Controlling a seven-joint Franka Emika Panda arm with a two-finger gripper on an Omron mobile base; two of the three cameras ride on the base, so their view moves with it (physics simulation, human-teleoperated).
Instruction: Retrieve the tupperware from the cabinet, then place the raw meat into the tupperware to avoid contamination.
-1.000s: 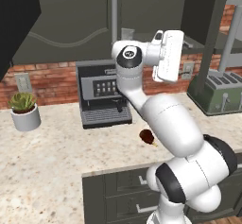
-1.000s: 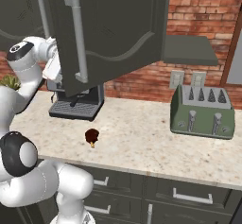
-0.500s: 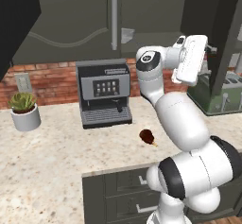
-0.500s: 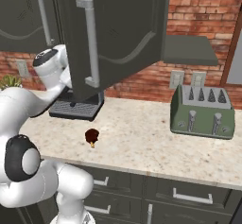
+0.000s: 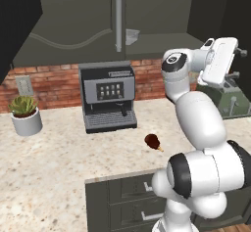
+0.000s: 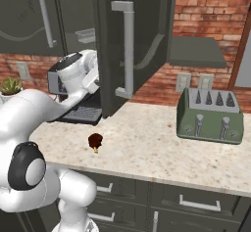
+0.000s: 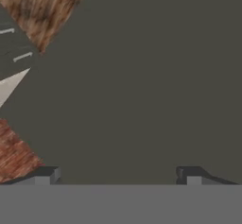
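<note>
The arm rises from the base and bends at cabinet height, its hand lifted beside the open cabinet door. The fingers stand wide apart, holding nothing (a dark panel lies close ahead of them). The raw meat lies on the tabletop, well below the fingers, before the coffee machine. No lettering is legible.

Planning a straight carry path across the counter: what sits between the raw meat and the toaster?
Nothing: bare speckled counter runs from the raw meat to the toaster, clearest in the right base view.
</note>
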